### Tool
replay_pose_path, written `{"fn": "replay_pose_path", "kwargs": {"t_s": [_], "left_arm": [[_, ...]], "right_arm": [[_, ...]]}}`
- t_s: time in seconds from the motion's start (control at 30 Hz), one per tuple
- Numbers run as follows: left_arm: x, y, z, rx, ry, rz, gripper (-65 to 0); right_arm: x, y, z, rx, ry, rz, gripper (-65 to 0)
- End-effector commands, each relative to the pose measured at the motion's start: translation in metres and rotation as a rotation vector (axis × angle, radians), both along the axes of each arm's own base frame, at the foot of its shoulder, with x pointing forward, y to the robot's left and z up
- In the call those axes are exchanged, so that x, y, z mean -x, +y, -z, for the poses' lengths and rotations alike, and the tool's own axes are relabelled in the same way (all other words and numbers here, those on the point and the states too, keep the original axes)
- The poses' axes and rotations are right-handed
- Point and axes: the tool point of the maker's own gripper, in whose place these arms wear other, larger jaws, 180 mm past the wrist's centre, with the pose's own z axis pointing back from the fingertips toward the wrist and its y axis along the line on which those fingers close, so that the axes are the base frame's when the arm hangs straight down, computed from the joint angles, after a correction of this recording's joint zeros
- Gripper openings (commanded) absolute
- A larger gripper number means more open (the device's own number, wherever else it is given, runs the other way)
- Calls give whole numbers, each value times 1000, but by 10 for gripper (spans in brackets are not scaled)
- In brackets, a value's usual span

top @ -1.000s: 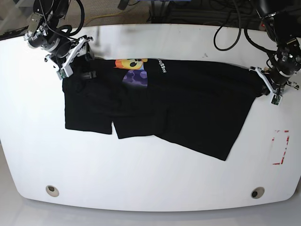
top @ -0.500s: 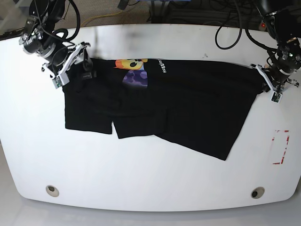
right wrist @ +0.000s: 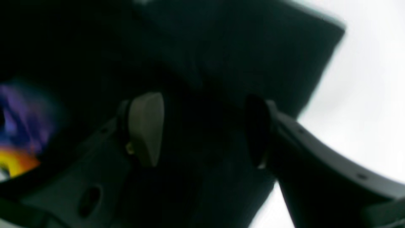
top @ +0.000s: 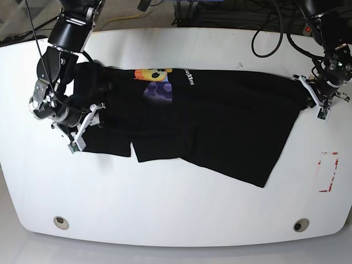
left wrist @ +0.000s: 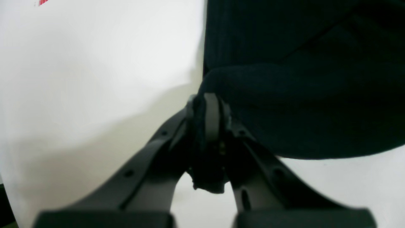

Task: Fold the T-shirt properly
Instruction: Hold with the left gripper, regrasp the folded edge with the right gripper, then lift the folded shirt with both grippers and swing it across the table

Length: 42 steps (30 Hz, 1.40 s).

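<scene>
On the table [top: 181, 214], my open, empty right gripper [top: 87, 127] had dropped down the shirt's [top: 220, 126] edge for a fresh hold, left gripper [top: 318, 100] clamping its corner.

A white table [top: 176, 209] with two round holes [top: 61, 223] near its front corners, red tape marks [top: 329, 171] by its right edge, cables [top: 220, 14] behind.

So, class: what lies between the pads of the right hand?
Only black T-shirt cloth beneath the gap; the right hand stands open with nothing pinched between its pads. The right wrist view shows it.
</scene>
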Motion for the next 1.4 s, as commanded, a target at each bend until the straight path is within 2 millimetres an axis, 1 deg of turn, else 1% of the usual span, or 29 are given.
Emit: {"fn": "replay_pose_path", "kwargs": {"t_s": [0.0,0.13,0.23,0.33,0.4,0.47,0.57,0.6,0.67,0.73,0.77,0.83,0.9,0.93,1.07,1.2,1.3,1.37], "left_arm": [[-9,3,-14,-10,-49,7,-650],[-9,3,-14,-9,-49,8,-650],[-9,3,-14,-9,-49,8,-650],[-9,3,-14,-11,-49,9,-650],[-9,3,-14,-11,-49,9,-650],[-9,3,-14,-11,-49,9,-650],[-9,3,-14,-11,-49,9,-650],[-9,3,-14,-11,-49,9,-650],[-9,3,-14,-11,-49,9,-650],[-10,3,-15,-11,-50,9,-650],[-10,3,-14,-9,-50,8,-650],[-10,3,-14,-9,-50,8,-650],[-10,3,-15,-12,-49,8,-650],[-10,3,-15,-12,-49,8,-650],[-9,4,-14,-13,-48,8,-650],[-10,4,-15,-13,-50,8,-650],[-12,3,-17,-12,-58,9,-650],[-18,3,-22,-11,-75,8,-650]], "right_arm": [[-17,2,-4,-13,-33,-20,-263],[-27,10,9,-54,-4,-39,-263],[-27,13,20,-84,17,-31,-265],[-28,15,22,-96,13,-29,-265],[-28,18,22,-102,12,-31,-282],[-29,26,22,-117,10,-35,-342],[-29,32,24,-125,13,-39,-476],[-29,33,24,-127,13,-40,-506],[-29,35,24,-135,11,-41,-588],[-29,35,24,-135,11,-42,-644],[-29,36,23,-136,9,-42,-650],[-31,35,19,-129,-2,-46,-650],[-33,35,9,-113,-34,-54,-650],[-31,35,7,-102,-40,-58,-650],[-20,32,-7,-32,-55,-85,-650],[-5,29,-27,57,-86,-112,-650],[6,31,-45,112,-131,-134,-650],[17,38,-57,127,-168,-156,-650]]}}
